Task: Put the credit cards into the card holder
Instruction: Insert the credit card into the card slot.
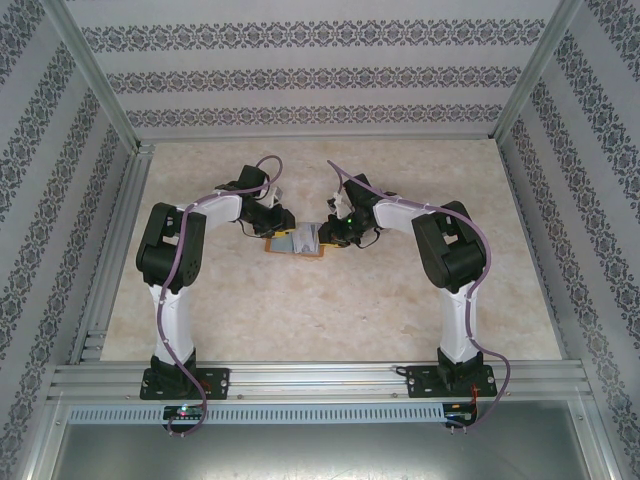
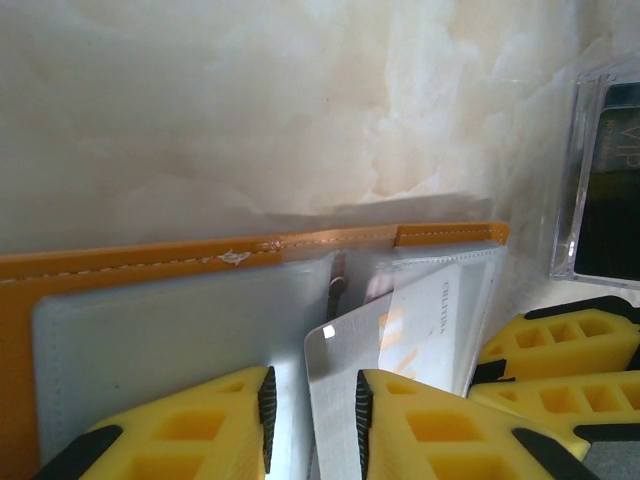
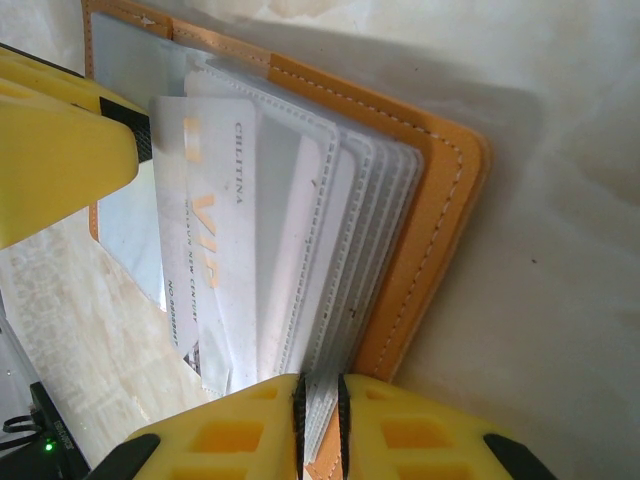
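The orange-tan card holder (image 1: 297, 243) lies open on the table between both arms, its clear sleeves fanned out (image 3: 340, 230). A pale grey credit card (image 2: 345, 370) with orange VIP lettering (image 3: 215, 230) sits partly inside a sleeve. My left gripper (image 2: 315, 415) stands open around the card's free end. The card rests against the right pad, and a gap shows at the left pad. My right gripper (image 3: 320, 400) is shut on the stack of sleeves at the card holder's edge (image 3: 420, 230).
A clear plastic box (image 2: 600, 180) with a dark card inside stands just right of the card holder. The pale marble table (image 1: 330, 310) stretches toward the arm bases. Patterned walls and metal rails (image 1: 100, 290) enclose the table.
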Controlling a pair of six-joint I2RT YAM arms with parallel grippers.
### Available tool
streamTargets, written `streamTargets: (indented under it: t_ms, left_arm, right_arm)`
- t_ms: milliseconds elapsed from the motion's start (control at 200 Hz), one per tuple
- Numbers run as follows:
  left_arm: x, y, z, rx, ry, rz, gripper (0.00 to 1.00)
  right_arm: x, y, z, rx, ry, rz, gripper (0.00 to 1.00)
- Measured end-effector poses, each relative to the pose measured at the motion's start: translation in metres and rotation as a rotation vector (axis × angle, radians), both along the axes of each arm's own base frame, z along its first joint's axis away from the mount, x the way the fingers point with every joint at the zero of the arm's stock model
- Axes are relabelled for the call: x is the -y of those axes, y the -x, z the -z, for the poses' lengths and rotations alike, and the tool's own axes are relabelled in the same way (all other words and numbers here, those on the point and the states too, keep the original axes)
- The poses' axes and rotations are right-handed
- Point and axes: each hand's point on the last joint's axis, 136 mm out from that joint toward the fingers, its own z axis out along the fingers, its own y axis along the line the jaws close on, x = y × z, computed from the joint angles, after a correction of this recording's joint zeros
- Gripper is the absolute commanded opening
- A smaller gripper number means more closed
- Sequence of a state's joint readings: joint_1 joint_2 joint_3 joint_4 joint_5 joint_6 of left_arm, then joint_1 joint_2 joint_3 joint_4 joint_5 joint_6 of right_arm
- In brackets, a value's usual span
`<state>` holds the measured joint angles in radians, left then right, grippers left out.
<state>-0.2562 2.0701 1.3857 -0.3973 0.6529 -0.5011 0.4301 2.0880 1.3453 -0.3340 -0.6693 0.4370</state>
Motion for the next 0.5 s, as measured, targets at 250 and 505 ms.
streamTargets:
  t_ms: [250,505]
  left_arm:
    - [0.006,-0.007,-0.007,0.023,0.007,0.01,0.27]
    - [0.014,-0.01,-0.006,0.028,0.009,0.021,0.26]
  right_arm:
    - [0.001,0.002,0.002,-0.007,0.003,0.0,0.2]
    - [0.002,0.003,0.004,-0.01,0.004,0.0,0.2]
